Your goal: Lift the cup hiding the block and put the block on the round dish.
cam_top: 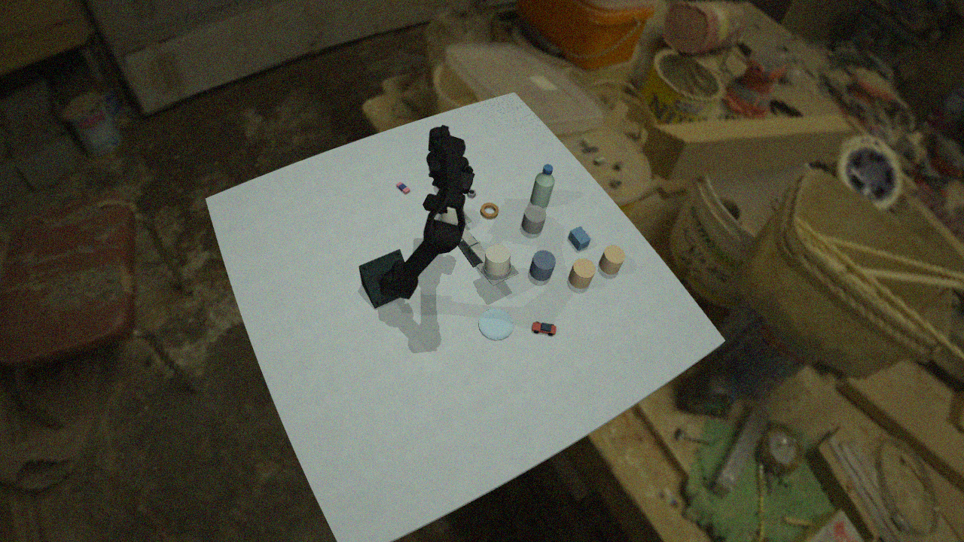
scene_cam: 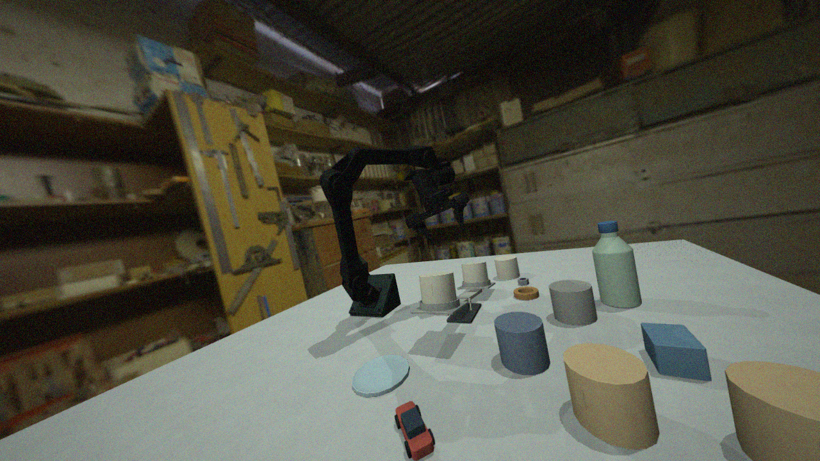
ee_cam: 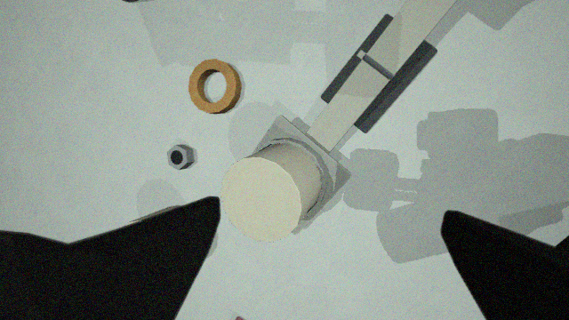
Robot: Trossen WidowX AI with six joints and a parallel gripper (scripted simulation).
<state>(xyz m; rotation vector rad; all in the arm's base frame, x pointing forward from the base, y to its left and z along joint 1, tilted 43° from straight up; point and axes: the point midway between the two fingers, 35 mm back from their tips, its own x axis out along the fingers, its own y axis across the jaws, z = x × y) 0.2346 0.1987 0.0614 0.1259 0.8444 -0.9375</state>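
The gripper [cam_top: 449, 188] [scene_cam: 442, 225] [ee_cam: 329, 214] stood wide with nothing between its fingers, above the far end of the balance [cam_top: 472, 249] [scene_cam: 464, 312] [ee_cam: 397, 86]. The far cup [scene_cam: 475, 274] [ee_cam: 261, 199] and near cup [cam_top: 497, 261] [scene_cam: 437, 287] stood upright on the balance's ends; which hid the block could not be told. The dish [cam_top: 495, 324] [scene_cam: 381, 375] lay apart from the balance, beyond its near end. The ring [cam_top: 489, 216] [scene_cam: 525, 296] [ee_cam: 196, 86] lay beside the balance.

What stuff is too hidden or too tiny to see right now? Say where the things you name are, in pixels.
- Block under a cup: hidden in all views by the two cream cups on the balance [cam_top: 473, 244] [scene_cam: 471, 294] [ee_cam: 340, 116].
- Far cream cup on the balance: mostly covered by the black arm, top view.
- Tan cylinder at the right, exterior view: cut off by the edge.
- Pink thing, wrist view: bottom edge cuts it, too little to name.
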